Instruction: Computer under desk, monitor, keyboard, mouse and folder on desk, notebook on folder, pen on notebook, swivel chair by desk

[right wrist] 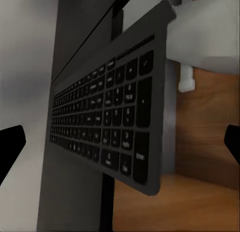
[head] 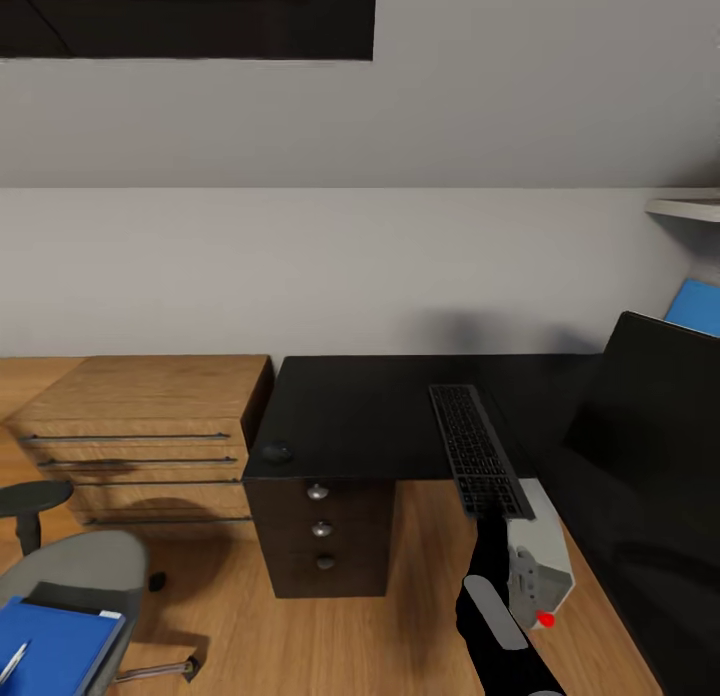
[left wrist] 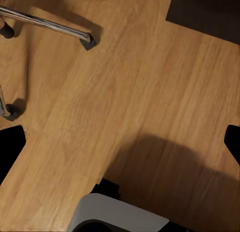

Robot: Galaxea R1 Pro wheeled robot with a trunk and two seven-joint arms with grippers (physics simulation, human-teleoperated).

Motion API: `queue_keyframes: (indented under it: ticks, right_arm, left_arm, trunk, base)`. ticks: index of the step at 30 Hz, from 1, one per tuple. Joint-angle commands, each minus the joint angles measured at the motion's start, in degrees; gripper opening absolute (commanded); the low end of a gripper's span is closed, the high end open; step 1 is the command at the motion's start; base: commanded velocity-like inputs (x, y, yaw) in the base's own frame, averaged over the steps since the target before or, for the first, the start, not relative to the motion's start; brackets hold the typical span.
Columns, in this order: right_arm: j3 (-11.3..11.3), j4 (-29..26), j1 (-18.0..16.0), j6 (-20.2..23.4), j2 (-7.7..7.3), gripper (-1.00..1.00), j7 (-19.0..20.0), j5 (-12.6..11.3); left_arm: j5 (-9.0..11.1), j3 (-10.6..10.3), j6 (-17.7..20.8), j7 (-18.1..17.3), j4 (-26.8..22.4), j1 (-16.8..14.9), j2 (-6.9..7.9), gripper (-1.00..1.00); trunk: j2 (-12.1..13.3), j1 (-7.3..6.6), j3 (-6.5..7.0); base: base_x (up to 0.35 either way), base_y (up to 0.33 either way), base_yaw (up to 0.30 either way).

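The desk stands against the wall, with 3 drawers under its left end. On top, the mouse sits at the front left corner. The keyboard lies well to its right, running front to back, its near end overhanging the front edge. The monitor stands right of the keyboard. The computer sits on the floor below the keyboard's near end. A cabinet stands just left of the desk. The chair is at the near left, carrying the folder, with the pen on top of it.
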Motion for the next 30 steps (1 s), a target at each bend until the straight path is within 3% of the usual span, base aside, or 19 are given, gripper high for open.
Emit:
queue_keyframes:
  ticks: [1,21,26,28,29,30]
  right_arm:
    - [-0.11,0.00,-0.03,-0.09,0.04,1.00,0.48,-0.60]
    - [0.59,0.40,-0.03,0.99,0.04,1.00,0.52,-0.54]
    - [4.47,1.33,-0.03,1.40,0.04,1.00,0.70,-0.41]
    - [6.98,1.69,0.00,1.44,0.04,1.00,0.78,-0.33]
    - [9.79,2.20,0.02,1.43,0.04,1.00,0.86,-0.17]
    - [11.21,2.56,0.05,1.42,0.04,1.00,0.89,-0.08]
  left_arm:
    - [0.60,-0.20,-0.22,0.33,-0.07,0.00,0.04,1.00]
    - [0.60,-0.17,-0.20,0.34,-0.07,0.00,0.08,1.00]
    - [0.56,-0.09,-0.25,0.39,-0.07,0.00,0.11,1.00]
    - [0.54,-0.05,-0.27,0.40,-0.07,0.00,0.13,1.00]
    - [0.53,-0.01,-0.28,0.40,-0.07,0.00,0.16,1.00]
    - [0.53,0.01,-0.29,0.41,-0.07,0.00,0.16,1.00]
  trunk:
    - [-0.04,-0.03,-0.05]
    - [-0.04,-0.03,-0.05]
    - [-0.04,-0.03,-0.05]
    - [-0.04,-0.03,-0.05]
    - [0.36,-0.25,0.13]
    - [0.76,-0.47,0.31]
  base:
    - [-0.311,0.000,0.000]
    - [-0.294,0.000,0.000]
    - [-0.110,0.000,0.000]
    - [-0.048,0.000,0.000]
    - [-0.027,0.000,0.000]
    - [-0.022,0.000,0.000]
